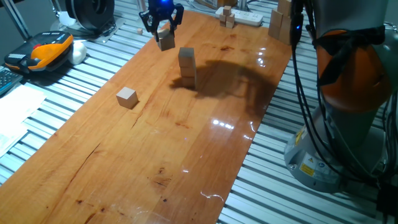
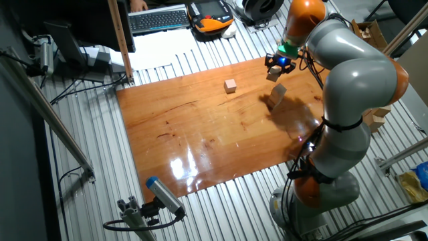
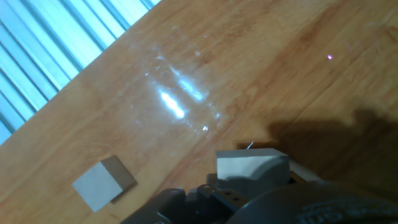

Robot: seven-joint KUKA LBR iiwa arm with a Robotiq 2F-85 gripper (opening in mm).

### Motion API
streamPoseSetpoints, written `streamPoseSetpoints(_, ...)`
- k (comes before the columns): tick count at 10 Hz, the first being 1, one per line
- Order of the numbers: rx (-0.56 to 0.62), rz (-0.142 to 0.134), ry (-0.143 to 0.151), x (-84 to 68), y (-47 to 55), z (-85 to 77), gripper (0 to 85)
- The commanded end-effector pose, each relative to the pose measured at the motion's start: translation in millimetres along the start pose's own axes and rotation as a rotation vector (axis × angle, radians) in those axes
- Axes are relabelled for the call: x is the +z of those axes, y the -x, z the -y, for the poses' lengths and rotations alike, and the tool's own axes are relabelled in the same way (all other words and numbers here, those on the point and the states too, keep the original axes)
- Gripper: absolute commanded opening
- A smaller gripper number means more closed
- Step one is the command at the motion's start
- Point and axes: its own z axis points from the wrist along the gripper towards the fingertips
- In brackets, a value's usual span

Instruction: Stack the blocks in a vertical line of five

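My gripper (image 1: 164, 32) hangs over the far left part of the wooden table (image 1: 155, 155), shut on one light-tan block (image 1: 166, 42) held well above the surface. The other fixed view has the gripper (image 2: 275, 69) and this block (image 2: 274, 75) at the table's far edge. In the hand view the held block (image 3: 252, 167) sits close in front of the hand. To the right stands a stack of blocks (image 1: 187, 67), which looks three high (image 2: 277, 98). A single block (image 1: 127, 98) lies apart on the table (image 2: 231, 86) and shows at the hand view's lower left (image 3: 102, 182).
A white power strip (image 1: 244, 18) with tiny wooden pieces (image 1: 227, 18) and larger pale wooden blocks (image 1: 280, 25) sit at the far end. An orange and black device (image 1: 46, 50) lies on the slatted surface to the left. The robot's base (image 1: 348, 93) stands to the right.
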Motion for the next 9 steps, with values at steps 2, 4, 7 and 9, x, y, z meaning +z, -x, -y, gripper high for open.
streamPoseSetpoints(2, 0.03, -0.003, 0.002, 0.1, -0.5, 8.1, 0.0)
streamPoseSetpoints(4, 0.065, 0.0, 0.0, 0.4, -0.6, 15.6, 0.0)
streamPoseSetpoints(7, 0.166, 0.002, -0.019, 1.6, -1.8, 30.5, 0.0)
streamPoseSetpoints(9, 0.291, 0.032, -0.07, 0.9, -3.3, 31.8, 0.0)
